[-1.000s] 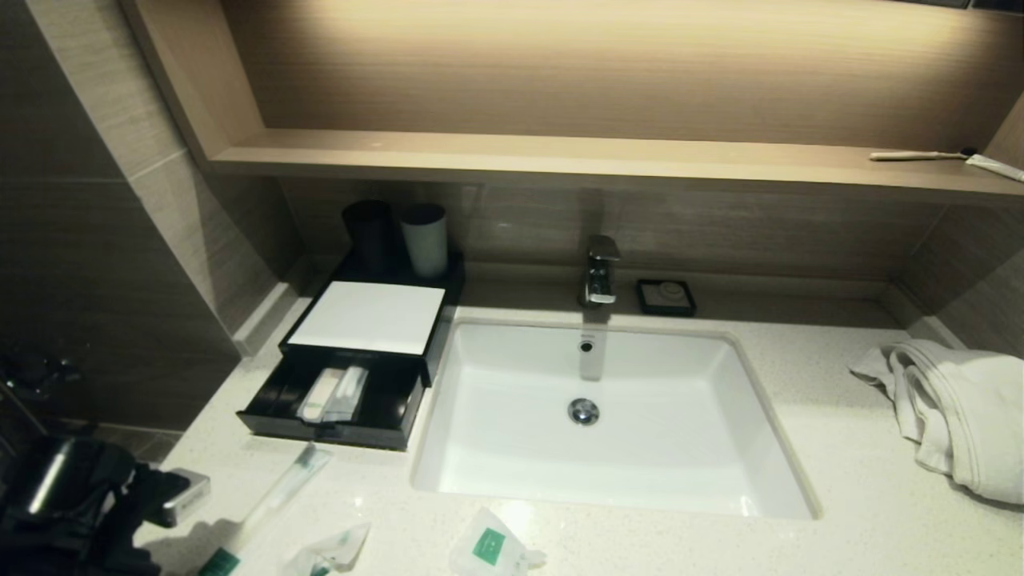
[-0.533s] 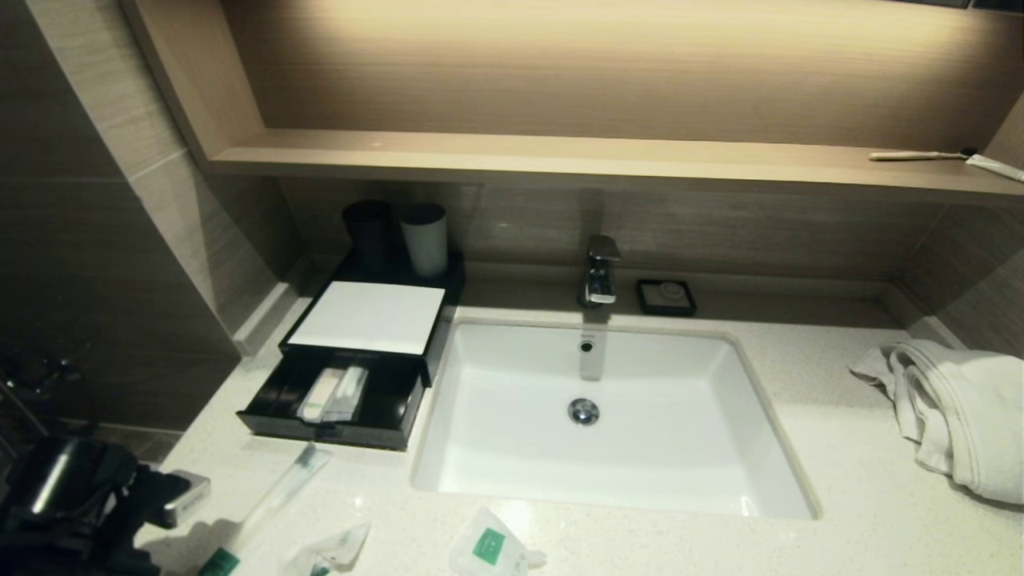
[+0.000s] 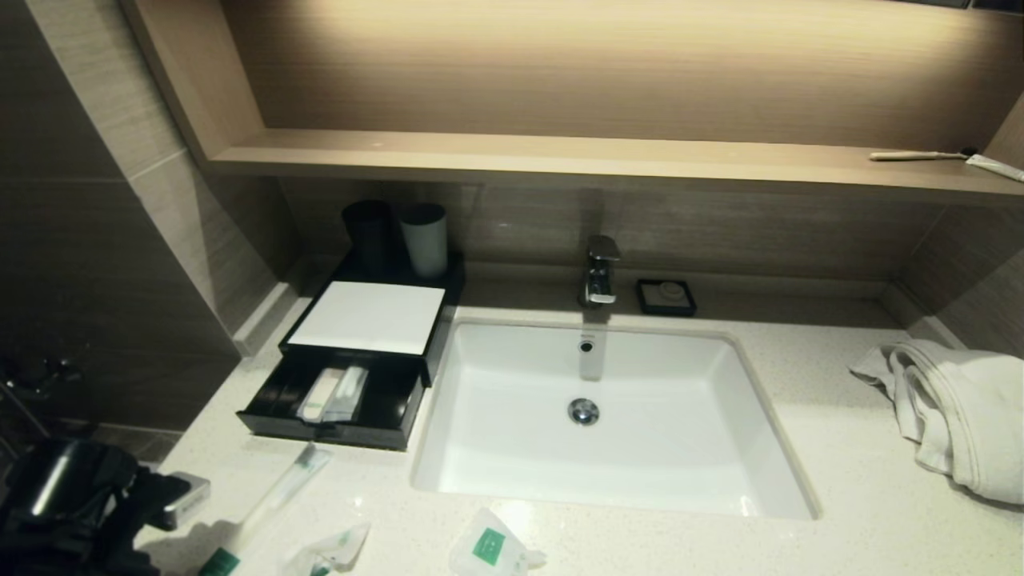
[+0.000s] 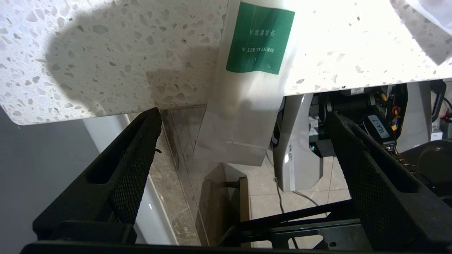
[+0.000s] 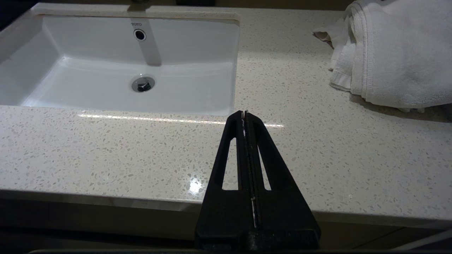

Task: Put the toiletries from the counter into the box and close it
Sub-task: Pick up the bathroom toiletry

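The box (image 3: 364,318) stands left of the basin with its drawer (image 3: 264,408) pulled out; two pale packets (image 3: 332,394) lie inside. On the counter (image 3: 840,448), the long toothbrush packet (image 3: 272,500) lies in front of the drawer and overhangs the front edge. Two small sachets (image 3: 328,552) (image 3: 492,548) lie near that edge. My left arm (image 3: 80,504) is at the lower left. The left gripper (image 4: 243,118) is open wide at the counter's edge, and the packet's green-labelled end (image 4: 259,38) hangs between the fingertips, touching neither. The right gripper (image 5: 244,114) is shut and empty over the counter's front.
The white basin (image 3: 640,448) fills the middle, with a faucet (image 3: 600,272) and a black soap dish (image 3: 666,296) behind it. Two cups (image 3: 424,238) stand behind the box. A white towel (image 3: 956,408) lies at the right. An unwrapped toothbrush (image 3: 920,155) rests on the wooden ledge.
My left arm has stayed still at the lower left. The packets, sachets and drawer have not moved.
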Available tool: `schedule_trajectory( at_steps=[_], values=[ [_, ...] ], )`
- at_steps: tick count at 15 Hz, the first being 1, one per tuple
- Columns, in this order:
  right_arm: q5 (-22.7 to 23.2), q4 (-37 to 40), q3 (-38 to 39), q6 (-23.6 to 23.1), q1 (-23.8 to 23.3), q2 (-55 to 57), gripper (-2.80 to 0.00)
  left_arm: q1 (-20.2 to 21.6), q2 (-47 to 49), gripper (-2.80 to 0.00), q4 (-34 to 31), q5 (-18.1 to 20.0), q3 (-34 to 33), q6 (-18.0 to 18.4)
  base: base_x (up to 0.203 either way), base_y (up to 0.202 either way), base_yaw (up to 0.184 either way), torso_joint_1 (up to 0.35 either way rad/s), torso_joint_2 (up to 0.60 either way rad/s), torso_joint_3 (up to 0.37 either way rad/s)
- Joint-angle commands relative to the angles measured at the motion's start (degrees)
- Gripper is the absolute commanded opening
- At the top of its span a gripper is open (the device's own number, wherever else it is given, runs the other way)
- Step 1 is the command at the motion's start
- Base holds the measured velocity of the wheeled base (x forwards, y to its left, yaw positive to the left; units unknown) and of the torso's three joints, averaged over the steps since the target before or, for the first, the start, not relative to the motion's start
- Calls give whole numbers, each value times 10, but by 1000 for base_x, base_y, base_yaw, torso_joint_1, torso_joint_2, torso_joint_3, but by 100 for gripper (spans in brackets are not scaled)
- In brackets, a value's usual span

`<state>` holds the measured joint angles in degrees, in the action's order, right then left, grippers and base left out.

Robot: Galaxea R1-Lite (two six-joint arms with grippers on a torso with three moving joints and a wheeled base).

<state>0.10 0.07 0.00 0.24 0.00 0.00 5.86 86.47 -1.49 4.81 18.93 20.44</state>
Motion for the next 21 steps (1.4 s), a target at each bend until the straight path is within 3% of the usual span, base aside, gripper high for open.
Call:
schedule_trajectory(
  at_steps=[1, 15, 16, 21],
  values=[
    [0, 0, 0, 0, 0, 0, -280, 0, 0, 0, 0, 0, 1, 1, 0, 0, 0, 0, 0, 0],
    [0, 0, 0, 0, 0, 0, -280, 0, 9, 0, 0, -1, 1, 1, 0, 0, 0, 0, 0, 0],
    [0, 0, 0, 0, 0, 0, -280, 0, 9, -280, 0, -1, 1, 1, 0, 0, 0, 0, 0, 0],
    [0, 0, 0, 0, 0, 0, -280, 0, 9, -280, 0, -5, -1, 1, 0, 0, 0, 0, 0, 0]
  ],
)
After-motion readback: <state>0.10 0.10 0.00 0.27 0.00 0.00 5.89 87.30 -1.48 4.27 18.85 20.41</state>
